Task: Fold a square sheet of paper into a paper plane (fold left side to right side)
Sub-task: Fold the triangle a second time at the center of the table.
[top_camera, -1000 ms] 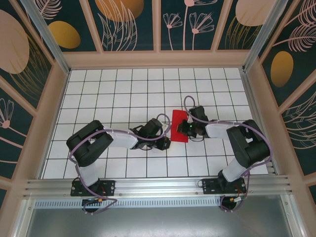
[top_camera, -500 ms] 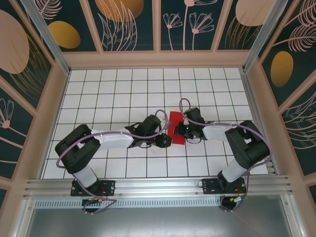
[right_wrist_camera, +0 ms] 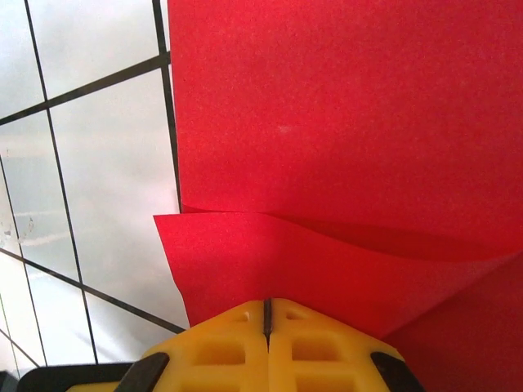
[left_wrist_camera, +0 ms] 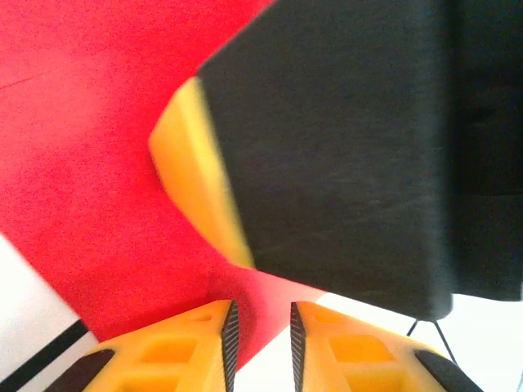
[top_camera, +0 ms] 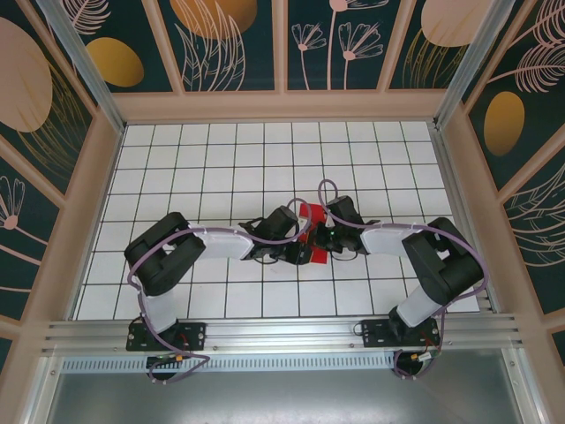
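Observation:
The square sheet of paper point(top_camera: 311, 214) is bright red and lies folded near the table's middle, partly under both grippers. My left gripper point(top_camera: 304, 242) is at its left edge. In the left wrist view a corner of the paper point(left_wrist_camera: 90, 163) reaches between my left gripper's point(left_wrist_camera: 260, 327) fingers, which stand narrowly open. My right gripper point(top_camera: 324, 238) comes from the right. Its fingertips point(right_wrist_camera: 266, 309) are shut on the edge of a raised, bowed flap of the paper point(right_wrist_camera: 343, 106). The right gripper's black body point(left_wrist_camera: 351, 147) looms close. The paper plane is still being folded.
The white grid table point(top_camera: 221, 168) is ringed by a wooden frame point(top_camera: 282, 106) with patterned panels. A metal rail point(top_camera: 282, 334) runs along the near edge by the arm bases.
My left gripper has stayed at the paper's left edge and opened a little. My right gripper, still shut, has shifted slightly left with the paper.

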Motion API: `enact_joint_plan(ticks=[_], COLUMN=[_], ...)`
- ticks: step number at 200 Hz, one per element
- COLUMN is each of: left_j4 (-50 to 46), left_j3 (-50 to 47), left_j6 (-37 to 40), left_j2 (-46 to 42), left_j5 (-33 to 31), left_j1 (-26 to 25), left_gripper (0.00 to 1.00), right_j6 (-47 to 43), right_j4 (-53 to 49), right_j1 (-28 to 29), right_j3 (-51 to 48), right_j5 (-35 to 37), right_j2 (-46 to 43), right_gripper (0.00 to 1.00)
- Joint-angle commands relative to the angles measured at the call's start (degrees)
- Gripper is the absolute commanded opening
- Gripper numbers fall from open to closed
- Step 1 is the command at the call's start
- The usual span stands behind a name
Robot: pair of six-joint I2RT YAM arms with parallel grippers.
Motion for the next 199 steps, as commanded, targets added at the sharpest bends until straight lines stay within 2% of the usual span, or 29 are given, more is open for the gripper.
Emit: enact_joint_plan(ticks=[1, 20, 102, 199], left_j4=[-1.66, -1.64, 0.25, -0.04], left_j3=[1.03, 0.09, -1.43, -1.53], left_j6=[0.83, 0.57, 0.24, 0.39], left_j2=[0.26, -0.75, -6.2, 1.41], left_j5=[-3.63, -4.84, -2.77, -2.27], left_j1=[0.01, 0.03, 1.0, 1.68], left_gripper=[0.25, 0.23, 0.26, 0.24], right_j6=[0.8, 0.66, 0.16, 0.22], right_j4=[-2.94, -3.08, -4.04, -4.44], right_j1=[0.71, 0.68, 0.63, 0.52], right_j3=[-1.45, -1.36, -0.83, -0.13], right_j5=[-1.04, -1.05, -0.69, -0.67], right_j2=[-0.26, -0.26, 0.51, 0.46], right_gripper=[0.0, 0.0, 0.0, 0.0])
